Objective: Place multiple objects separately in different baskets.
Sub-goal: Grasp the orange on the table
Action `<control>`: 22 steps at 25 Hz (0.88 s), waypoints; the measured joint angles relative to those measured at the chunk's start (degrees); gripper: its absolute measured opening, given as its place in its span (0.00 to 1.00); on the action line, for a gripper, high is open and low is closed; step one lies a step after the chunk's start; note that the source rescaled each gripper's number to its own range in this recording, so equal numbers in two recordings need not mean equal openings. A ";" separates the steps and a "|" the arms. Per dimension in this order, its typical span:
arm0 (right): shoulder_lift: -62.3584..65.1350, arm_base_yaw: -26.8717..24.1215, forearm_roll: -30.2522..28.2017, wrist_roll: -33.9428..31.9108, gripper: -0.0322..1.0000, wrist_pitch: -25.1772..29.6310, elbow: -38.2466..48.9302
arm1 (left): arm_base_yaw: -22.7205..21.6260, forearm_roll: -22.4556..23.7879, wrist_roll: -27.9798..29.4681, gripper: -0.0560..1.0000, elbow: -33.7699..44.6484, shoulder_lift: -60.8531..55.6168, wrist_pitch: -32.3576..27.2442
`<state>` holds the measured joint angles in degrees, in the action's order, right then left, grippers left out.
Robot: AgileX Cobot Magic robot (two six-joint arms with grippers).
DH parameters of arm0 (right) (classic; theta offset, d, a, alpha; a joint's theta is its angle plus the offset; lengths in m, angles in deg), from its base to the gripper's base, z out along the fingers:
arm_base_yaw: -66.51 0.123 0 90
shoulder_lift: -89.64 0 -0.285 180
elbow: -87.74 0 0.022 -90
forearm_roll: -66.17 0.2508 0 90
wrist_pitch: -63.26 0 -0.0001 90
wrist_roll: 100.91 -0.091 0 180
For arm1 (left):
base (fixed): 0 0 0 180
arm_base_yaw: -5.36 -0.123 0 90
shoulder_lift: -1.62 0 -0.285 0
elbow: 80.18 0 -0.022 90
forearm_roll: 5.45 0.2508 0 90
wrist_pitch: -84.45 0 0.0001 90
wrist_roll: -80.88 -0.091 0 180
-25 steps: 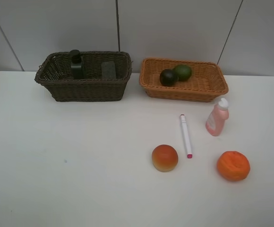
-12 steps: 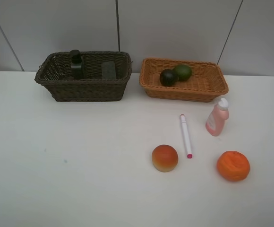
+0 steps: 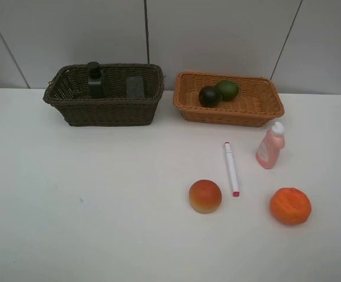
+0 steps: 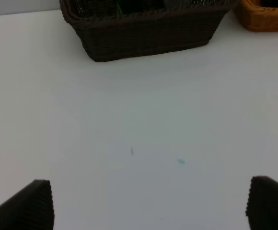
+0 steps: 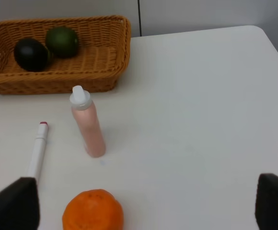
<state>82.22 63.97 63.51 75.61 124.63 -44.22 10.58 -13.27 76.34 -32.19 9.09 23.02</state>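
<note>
White desk [image 3: 70, 205] before a grey panelled wall [image 3: 217, 35] carried, along its far edge, the dark brown basket [image 3: 106, 108] with the pump bottle [image 3: 94, 79] and eraser block [image 3: 135, 86] inside, and the orange-tan basket [image 3: 229, 111] with the mangosteen [image 3: 209, 96] and green fruit [image 3: 227, 89]. Closer to the front edge, toward the right edge, sat the marker [image 3: 231, 168], pink bottle [image 3: 270, 145], peach [image 3: 205, 196] and tangerine [image 3: 290, 205]. Your left pincer [image 4: 146, 206] and right pincer [image 5: 144, 203] both stood spread, pinching nothing.
</note>
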 joint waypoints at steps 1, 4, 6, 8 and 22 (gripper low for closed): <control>0.00 0.00 0.00 0.00 1.00 0.00 0.00 | 0.00 0.00 0.00 0.98 0.00 0.00 0.00; 0.00 0.00 0.00 0.00 1.00 0.00 0.00 | 0.00 0.00 0.02 0.98 0.00 0.00 0.00; 0.00 0.00 0.00 0.00 1.00 0.00 0.00 | 0.00 0.00 0.02 0.98 0.00 0.00 0.00; 0.00 0.00 0.00 0.00 1.00 0.00 0.00 | 0.00 0.00 0.02 0.98 0.00 0.00 0.00; 0.00 0.00 -0.05 0.00 1.00 0.00 0.00 | 1.01 0.00 0.02 0.98 0.00 0.00 0.00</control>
<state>82.22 63.97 63.45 75.61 124.63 -44.22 11.59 -13.27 76.36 -32.19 9.09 23.02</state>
